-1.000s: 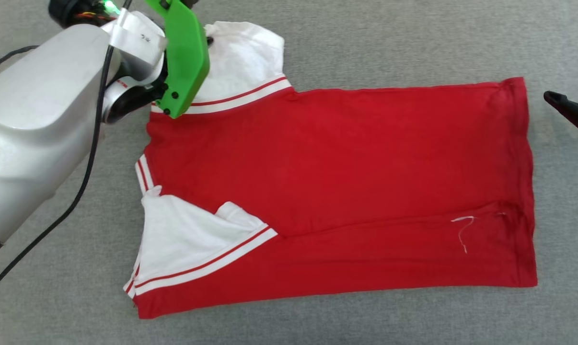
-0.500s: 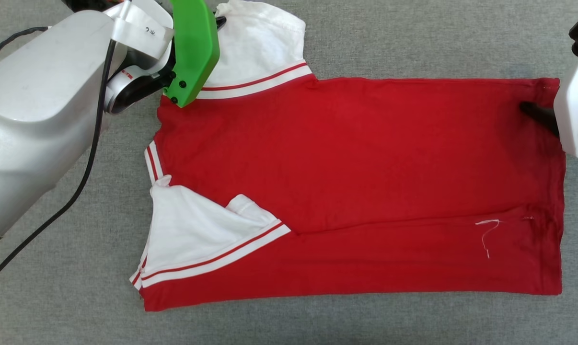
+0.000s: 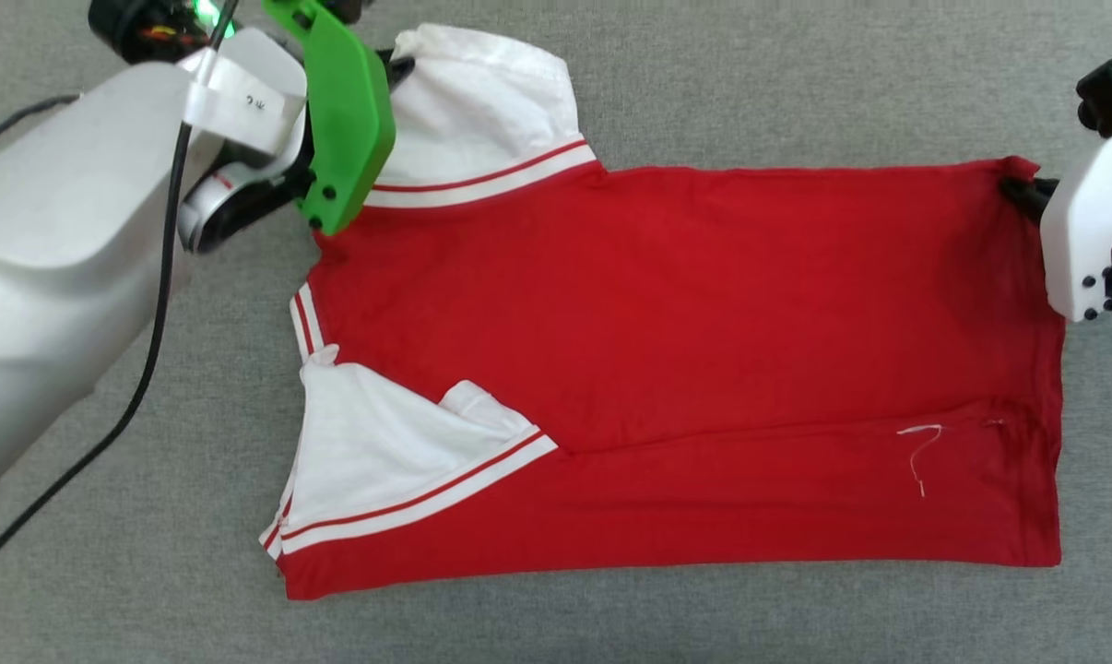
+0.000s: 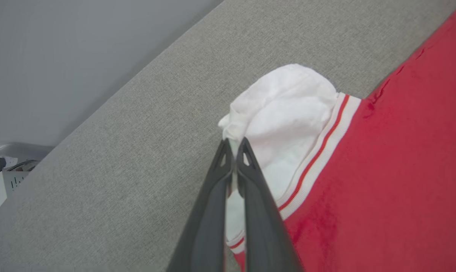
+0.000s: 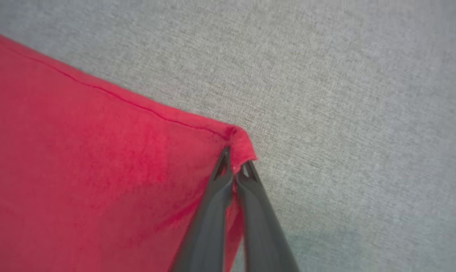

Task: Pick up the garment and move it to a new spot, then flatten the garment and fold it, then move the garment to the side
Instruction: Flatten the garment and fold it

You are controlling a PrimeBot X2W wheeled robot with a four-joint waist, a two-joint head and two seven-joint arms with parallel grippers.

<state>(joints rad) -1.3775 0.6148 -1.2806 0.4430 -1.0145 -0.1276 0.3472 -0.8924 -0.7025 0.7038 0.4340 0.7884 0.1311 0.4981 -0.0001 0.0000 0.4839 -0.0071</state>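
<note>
The garment (image 3: 685,350), a red T-shirt with white sleeves and red-and-white striped trim, lies spread on the grey cloth surface, plain red face up, its near long edge folded over. My left gripper (image 4: 233,145) is shut on the edge of the far white sleeve (image 4: 284,113) at the top left of the head view, mostly hidden there behind a green wrist plate (image 3: 344,120). My right gripper (image 5: 235,162) is shut on the garment's far hem corner (image 5: 241,143), which puckers upward; in the head view its dark fingertips (image 3: 1026,194) meet that corner at the right edge.
The near white sleeve (image 3: 381,461) lies folded onto the red body. A loose white thread (image 3: 920,447) sits near the hem. My pale left forearm (image 3: 49,249) and its black cable (image 3: 141,369) cross the left side. Grey cloth surface (image 3: 750,74) surrounds the garment.
My right gripper came in from the right over the hem corner and closed on it. The left gripper stays shut on the sleeve. The head camera shifted slightly.
</note>
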